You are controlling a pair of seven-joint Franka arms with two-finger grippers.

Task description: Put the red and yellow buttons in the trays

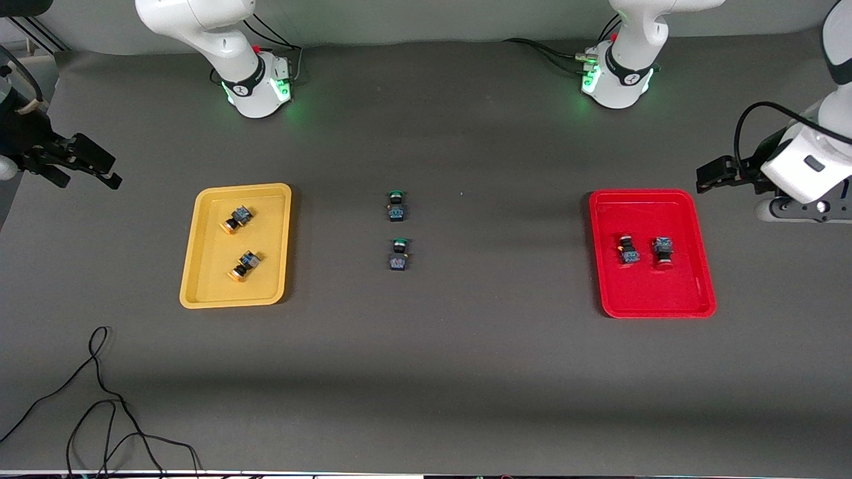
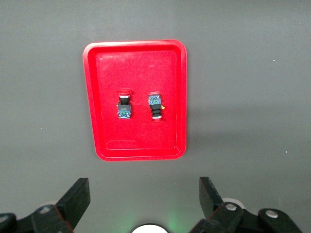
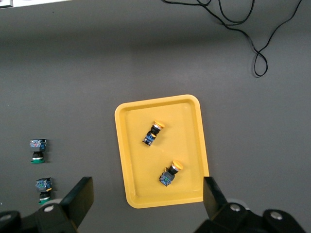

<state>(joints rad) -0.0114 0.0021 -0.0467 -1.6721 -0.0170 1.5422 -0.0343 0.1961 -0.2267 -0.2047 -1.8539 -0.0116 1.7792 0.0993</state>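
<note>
Two yellow-capped buttons [image 1: 237, 219] [image 1: 245, 265] lie on their sides in the yellow tray [image 1: 206, 279]. Two red-capped buttons [image 1: 628, 249] [image 1: 663, 251] lie in the red tray [image 1: 655, 296]. My right gripper [image 1: 100, 167] is open and empty, held high at the right arm's end of the table. Its wrist view shows the yellow tray [image 3: 129, 160] and both buttons [image 3: 154, 133] [image 3: 170, 174] below the gripper [image 3: 147, 190]. My left gripper [image 1: 713, 177] is open and empty, held high at the left arm's end. Its wrist view shows the red tray [image 2: 99, 97] with both buttons [image 2: 124, 105] [image 2: 155, 107] below the gripper [image 2: 144, 194].
Two green-capped switches [image 1: 397, 205] [image 1: 399, 254] lie on the grey mat midway between the trays. They also show in the right wrist view [image 3: 37, 150] [image 3: 43, 190]. A black cable [image 1: 100, 399] loops on the mat near the front camera, at the right arm's end.
</note>
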